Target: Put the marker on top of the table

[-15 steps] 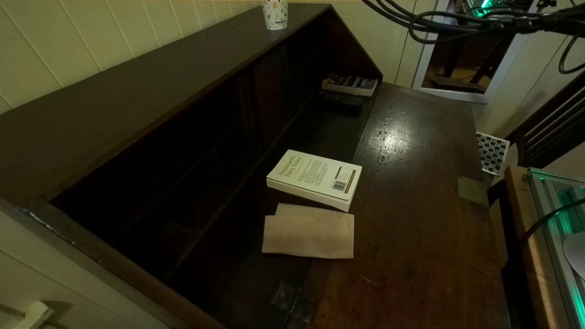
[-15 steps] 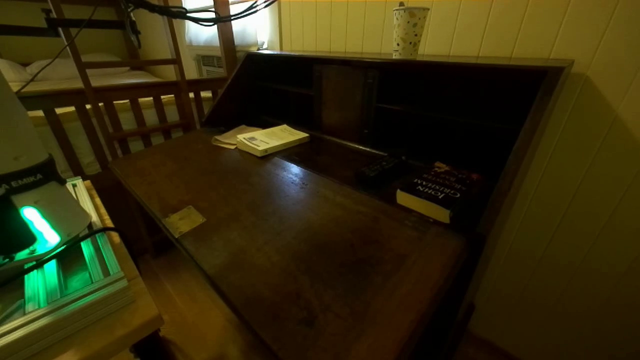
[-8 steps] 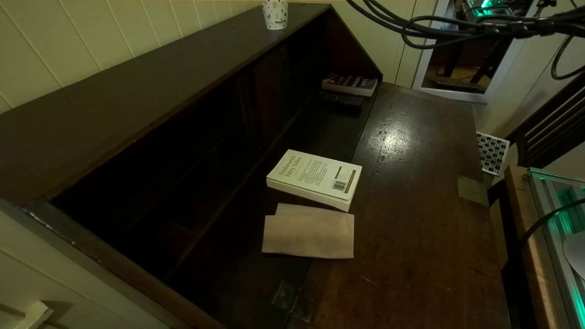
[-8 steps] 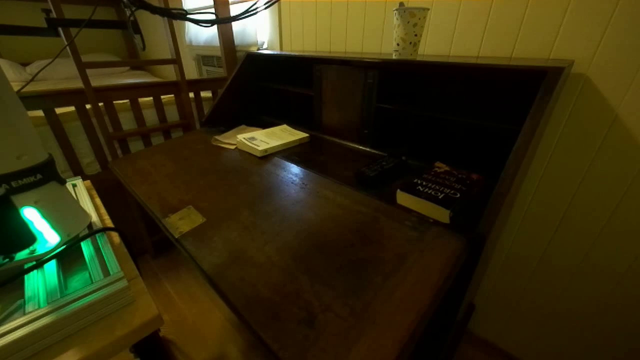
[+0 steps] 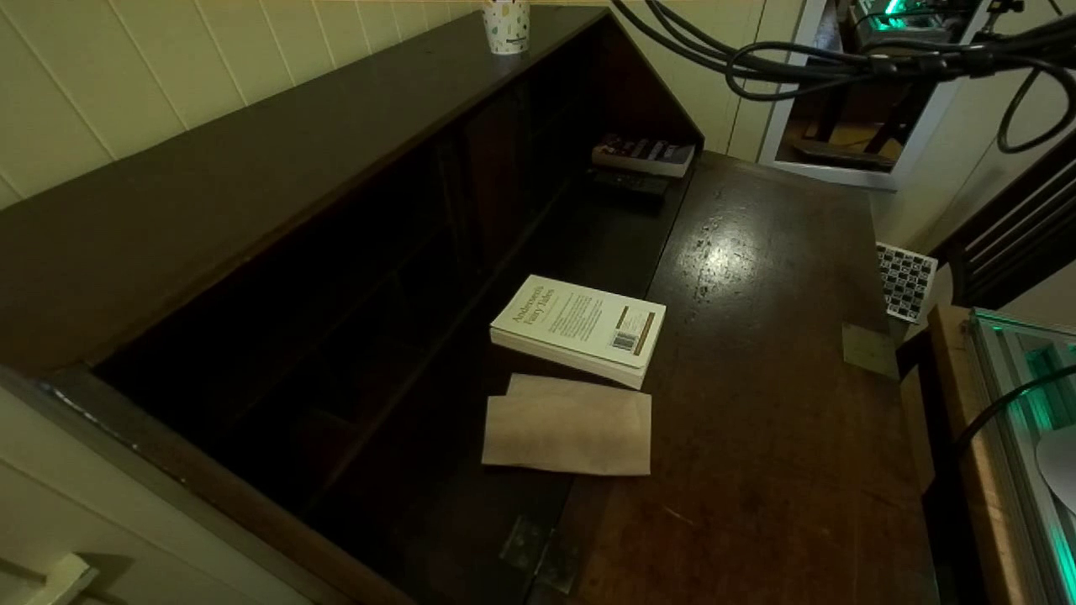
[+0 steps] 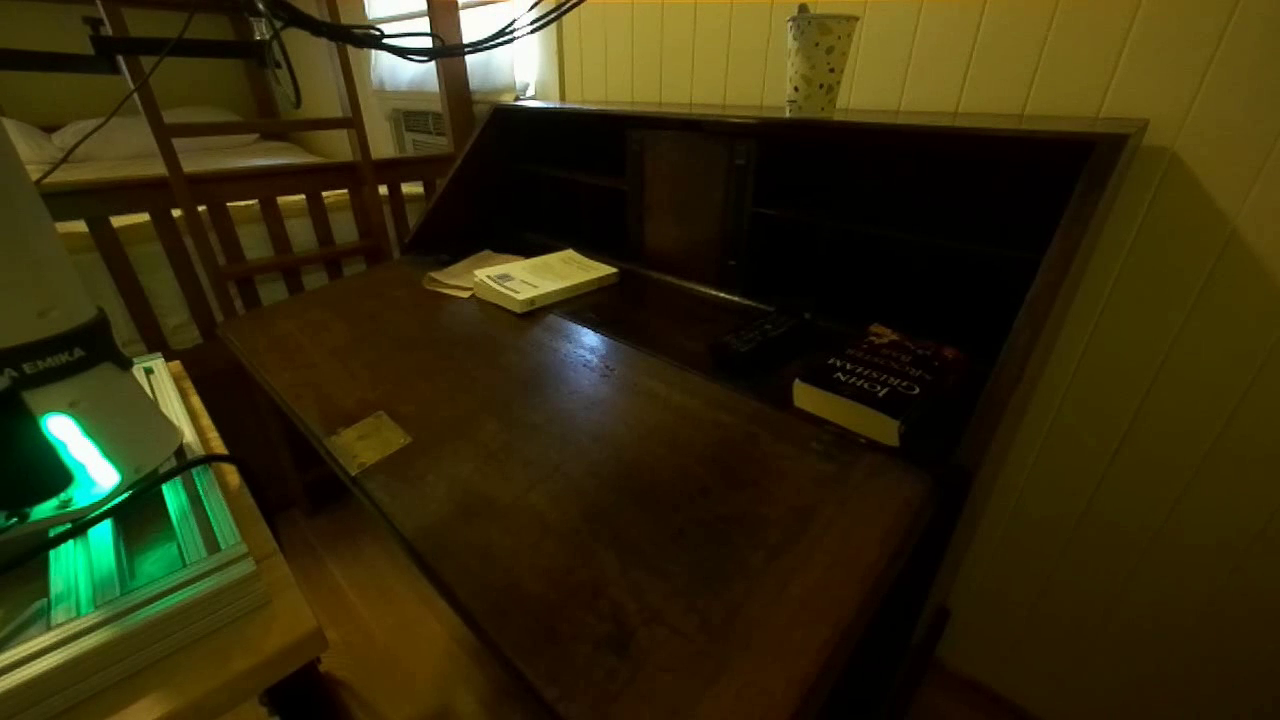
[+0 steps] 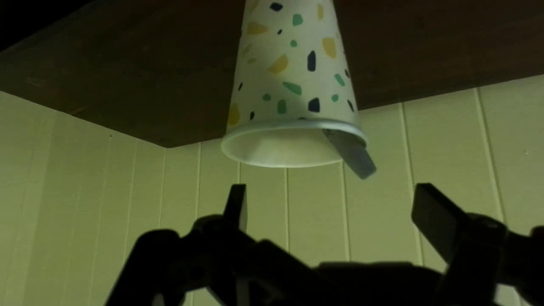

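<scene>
The marker (image 7: 353,155) is a slim dark grey stick poking out over the rim of the white speckled cup (image 7: 293,76). The cup appears upside down in the wrist view. In an exterior view the marker's tip (image 6: 803,8) just shows above the cup (image 6: 818,65), which stands upright on the desk's upper shelf. My gripper (image 7: 330,191) is open and empty, its fingers apart on the rim side of the cup, touching neither cup nor marker. It is out of view in both exterior views. The dark brown table (image 5: 756,437) shows in both exterior views (image 6: 600,500).
A white book (image 5: 580,328) and folded tan paper (image 5: 572,428) lie on the desk. A dark book (image 6: 870,385) and a black object (image 6: 760,335) lie near its other end. Arm cables (image 5: 807,67) hang at the top. A panelled wall (image 7: 314,221) stands behind the shelf.
In the exterior views the arm's cables at the top have shifted slightly, sideways and downward. The cup, books and paper have not moved.
</scene>
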Motion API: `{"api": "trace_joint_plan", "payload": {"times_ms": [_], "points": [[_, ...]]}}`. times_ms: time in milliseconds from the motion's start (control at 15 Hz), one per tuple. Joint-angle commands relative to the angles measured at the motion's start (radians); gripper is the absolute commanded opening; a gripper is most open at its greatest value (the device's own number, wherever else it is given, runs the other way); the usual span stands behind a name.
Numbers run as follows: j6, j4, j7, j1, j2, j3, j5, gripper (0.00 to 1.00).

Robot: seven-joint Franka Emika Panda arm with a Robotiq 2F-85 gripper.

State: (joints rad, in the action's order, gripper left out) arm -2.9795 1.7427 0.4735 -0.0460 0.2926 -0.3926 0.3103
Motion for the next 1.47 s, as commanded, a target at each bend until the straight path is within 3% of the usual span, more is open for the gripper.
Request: {"api": "trace_joint_plan", "payload": {"times_ms": [0, 933, 1133, 1400], "points": [[-0.034, -0.046, 0.086, -0.047, 0.052, -0.061, 0.044, 1.00], [-0.091, -0.083, 0.190, -0.210, 0.151, -0.250, 0.023, 1.00], [-0.097, -0.083, 0.194, -0.232, 0.161, -0.275, 0.018, 0.84], [-0.103, -0.081, 0.199, -0.256, 0.169, -0.305, 0.014, 0.83]]}}
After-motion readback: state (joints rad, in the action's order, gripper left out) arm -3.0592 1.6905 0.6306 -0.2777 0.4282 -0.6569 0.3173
